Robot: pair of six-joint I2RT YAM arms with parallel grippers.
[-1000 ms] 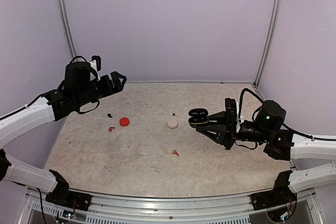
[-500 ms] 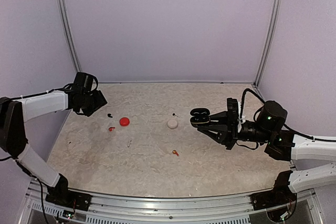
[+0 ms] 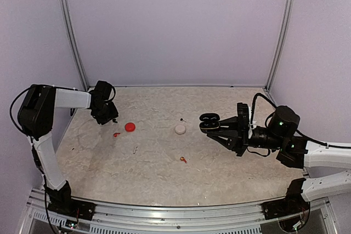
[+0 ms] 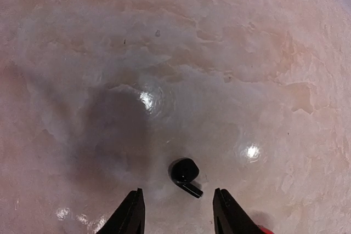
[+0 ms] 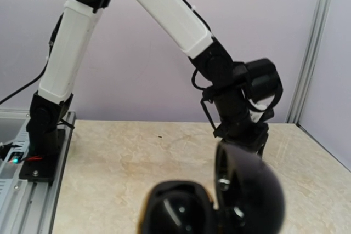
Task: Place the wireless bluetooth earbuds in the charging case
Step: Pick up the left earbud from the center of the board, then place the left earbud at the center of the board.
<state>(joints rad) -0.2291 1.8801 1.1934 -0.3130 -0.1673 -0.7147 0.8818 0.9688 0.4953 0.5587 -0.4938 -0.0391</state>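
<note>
A black earbud (image 4: pixel 185 175) lies on the marble tabletop, just ahead of my left gripper (image 4: pixel 178 213). The jaws stand open, one fingertip (image 4: pixel 131 215) on each side of the bud with a gap to it, touching nothing. In the top view this gripper (image 3: pixel 107 117) points down at the table's far left. My right gripper (image 3: pixel 215 126) hovers right of centre, shut on the open black charging case (image 3: pixel 208 120). The right wrist view shows the case's glossy base (image 5: pixel 181 209) and raised lid (image 5: pixel 248 190), which hide the fingers.
A red round case (image 3: pixel 130 127) and a red earbud (image 3: pixel 116 134) lie right of the left gripper. A white round case (image 3: pixel 180 129) sits mid-table, with a pale earbud (image 3: pixel 135 149) and an orange earbud (image 3: pixel 182 159) nearer the front. Walls enclose the table.
The left arm has swung from a raised pose down to the table at the far left, over the black earbud, and its jaws have narrowed. The right arm has held still with the case.
</note>
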